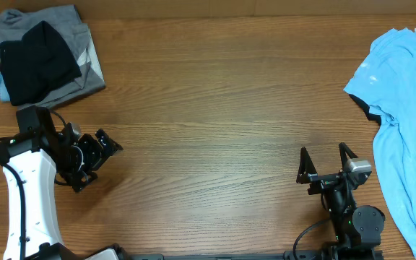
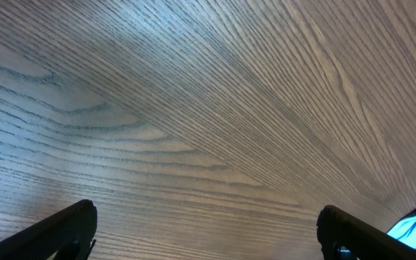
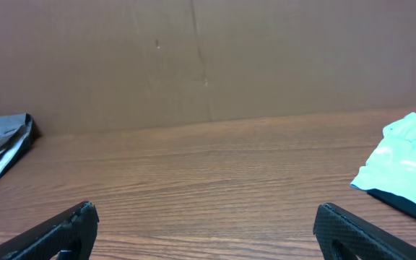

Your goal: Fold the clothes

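L gripper (image 1: 101,160) is seen w/ jaws fully apart, nothing held, over bare wood near the left edge of the table (image 1: 215,108). R gripper (image 1: 323,149) is also spread wide & empty, by the near edge toward the right. A grey garment (image 1: 49,22) is laid at the far-left corner, w/ a black shirt (image 1: 38,61) bundled on top. A light blue T-shirt (image 1: 403,108) is spread along the right edge. A dark strip is seen under its left side, poss. another garment, but that can't be told.
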